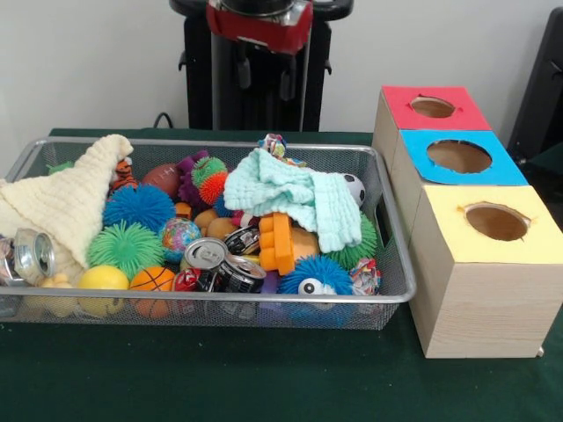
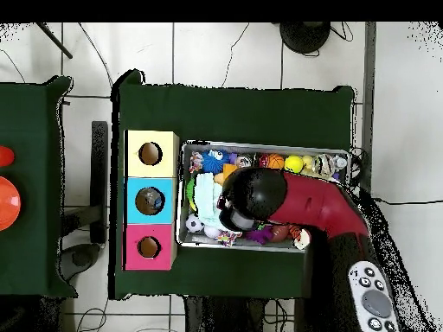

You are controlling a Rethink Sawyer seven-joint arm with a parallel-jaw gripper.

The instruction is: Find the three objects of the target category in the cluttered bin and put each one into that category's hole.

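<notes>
Front view: a wire mesh bin (image 1: 391, 264) fills the left and centre of the frame on a green-covered surface (image 1: 264, 378). It is heaped with spiky rubber balls, among them a blue one (image 1: 138, 206) and a green one (image 1: 126, 247), a mini basketball (image 1: 152, 280), crushed drink cans (image 1: 205, 254), an orange block (image 1: 276, 243), and two cloths: a cream one (image 1: 66, 202) at left and a mint one (image 1: 295, 195) at centre, covering items beneath. At right stand three wooden boxes with holes, topped red (image 1: 433, 107), blue (image 1: 459, 156) and yellow (image 1: 495, 221). The tool (image 1: 264, 83) hangs at top centre, above the bin; its fingers are apart. Overhead view: the red arm (image 2: 311, 206) hides the bin's middle.
</notes>
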